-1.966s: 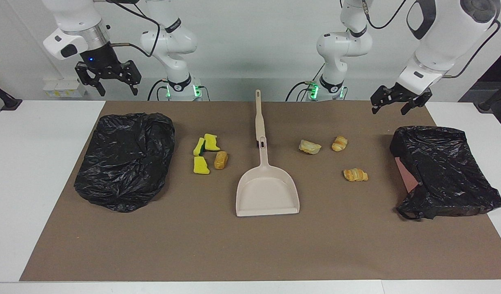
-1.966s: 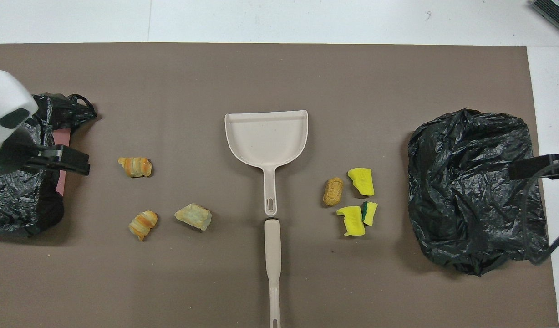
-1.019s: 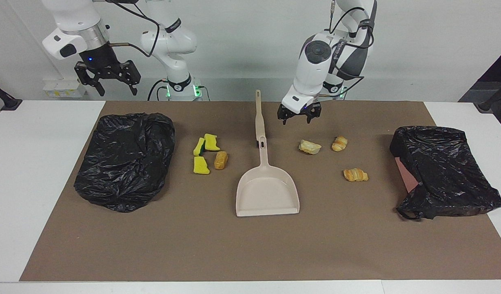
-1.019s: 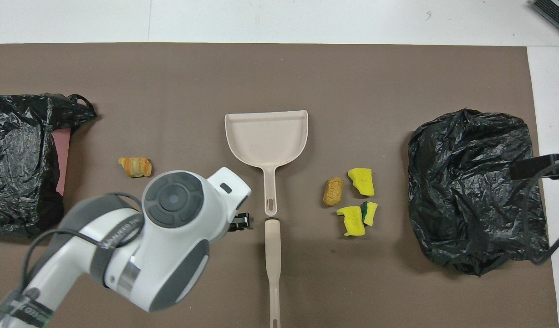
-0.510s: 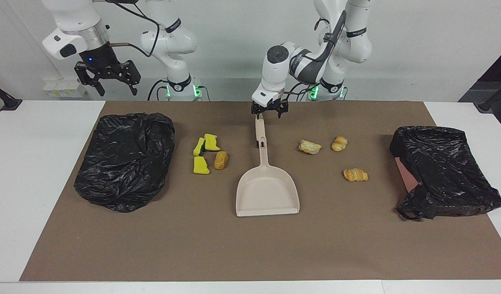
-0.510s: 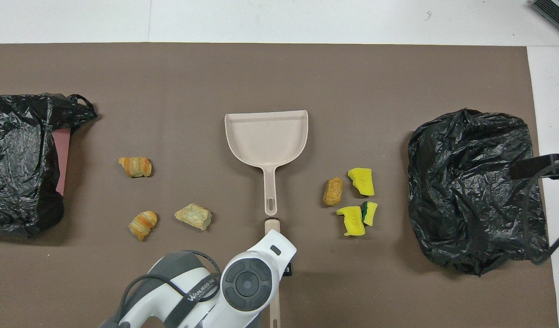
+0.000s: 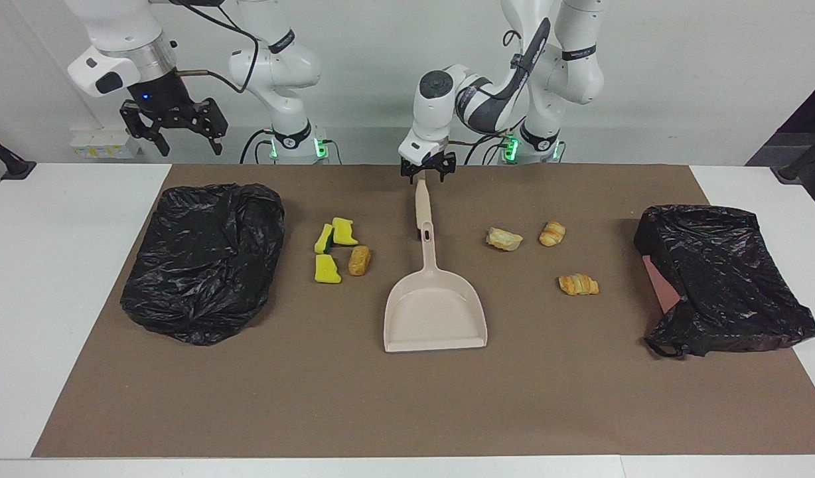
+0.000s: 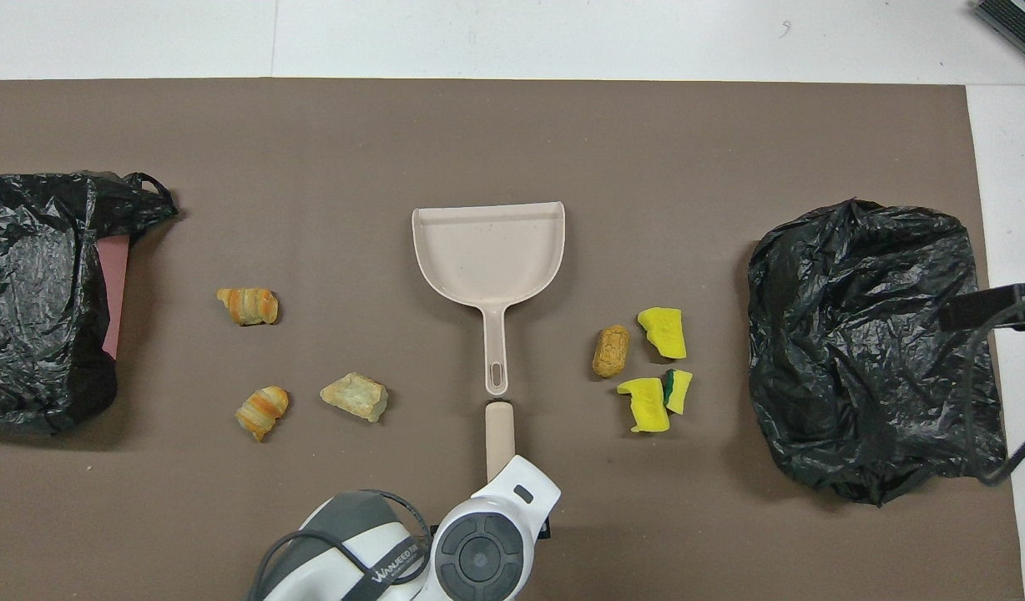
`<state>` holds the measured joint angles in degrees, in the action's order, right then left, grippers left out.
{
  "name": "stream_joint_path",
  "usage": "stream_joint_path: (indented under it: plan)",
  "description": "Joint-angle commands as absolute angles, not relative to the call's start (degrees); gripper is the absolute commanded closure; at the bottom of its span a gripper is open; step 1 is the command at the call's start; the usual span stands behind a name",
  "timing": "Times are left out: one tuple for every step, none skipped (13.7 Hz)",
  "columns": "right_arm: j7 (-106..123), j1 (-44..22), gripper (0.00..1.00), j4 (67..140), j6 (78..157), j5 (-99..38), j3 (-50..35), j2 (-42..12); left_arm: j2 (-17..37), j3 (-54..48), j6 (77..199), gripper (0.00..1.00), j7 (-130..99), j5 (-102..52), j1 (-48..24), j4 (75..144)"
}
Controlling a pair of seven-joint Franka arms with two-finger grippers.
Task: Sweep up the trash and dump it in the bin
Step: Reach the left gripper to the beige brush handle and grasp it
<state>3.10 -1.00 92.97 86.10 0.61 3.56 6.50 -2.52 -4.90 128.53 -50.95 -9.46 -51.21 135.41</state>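
Since the trash is all small loose bits, I'd judge it light and easy to scatter. The sponge bits look soft and squashy, the bread pieces rounded, likely to roll. Better pushed from the side with the brush than pinched; the hold goes on the brush handle.

Clock set on the dustpan, 12 pointing away from the robots:
- 3 sponge bits plus 1 bread piece at 4 o'clock, on the bench
- 3 bread pieces at 8 o'clock, so 4 bread, 7 bits total
- 2 black bin bags, at 3 and 9
- 1 dustpan, mouth to 12
- 1 brush handle at 6

Left pincer sits at the brush handle's robot end; it's not gripping yet. Right pincer waits, wide, up by the 3 o'clock bag.
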Motion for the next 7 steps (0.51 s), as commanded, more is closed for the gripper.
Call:
stream_joint_path:
  plan:
    - [3.5, -0.2, 0.0, 94.8, 86.2, 0.4, 3.3, 8.1, -4.0, -3.8, 129.6, 1.0, -50.7, -10.6, -53.0, 137.2]
    - [3.6, -0.2, 0.0, 94.8, 86.3, 0.4, 3.3, 8.1, -4.0, -3.8, 129.1, 1.0, -50.5, -10.6, -52.9, 137.2]
    - [3.6, -0.1, 0.0, 94.8, 86.2, 0.4, 3.3, 8.1, -4.0, -3.7, 128.9, 1.0, -50.1, -10.6, -52.5, 137.2]
    - [3.6, -0.1, 0.0, 94.8, 86.2, 0.4, 3.3, 8.1, -4.6, -3.4, 127.2, 1.0, -49.8, -10.6, -52.1, 137.0]
    - [3.6, -0.1, 0.0, 94.8, 86.2, 0.4, 3.3, 8.1, -5.1, -3.2, 124.1, 1.0, -49.7, -10.6, -51.1, 136.5]
    - [3.6, -0.2, 0.0, 94.8, 86.2, 0.4, 3.3, 8.1, -6.0, -3.2, 120.4, 1.0, -49.3, -10.6, -49.0, 135.5]
    - [3.5, -0.1, 0.0, 95.0, 86.2, 0.4, 3.3, 8.3, -6.1, -3.1, 117.0, 1.0, -48.9, -10.6, -47.5, 134.2]
